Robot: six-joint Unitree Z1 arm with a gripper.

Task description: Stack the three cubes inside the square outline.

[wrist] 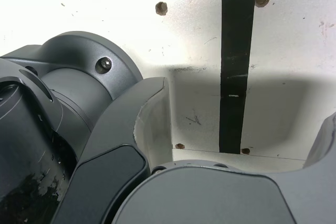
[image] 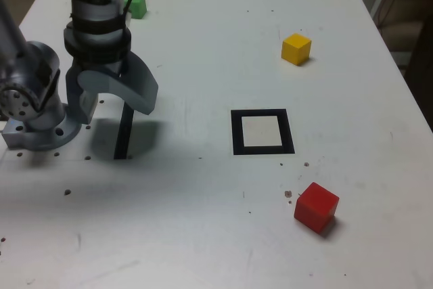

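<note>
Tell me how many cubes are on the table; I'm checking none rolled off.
3. The green cube lies at the far edge behind the arm, the yellow cube beyond the square outline, the red cube nearer the camera. All lie outside it.

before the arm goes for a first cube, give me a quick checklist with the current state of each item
1. Square outline free of objects: ok, its white centre is bare.
2. All three cubes in view and apart: ok, red cube, yellow cube, green cube each stand alone on the table.
3. Gripper empty: ok, nothing shows between its fingers in the wrist view.
4. Gripper open enough for a cube: ok, its fingers are spread wide.
5. Green cube fully visible: not ok, the arm partly covers it in the exterior view.
6. Gripper clear of the cubes: ok, it hangs over the black strip.
</note>
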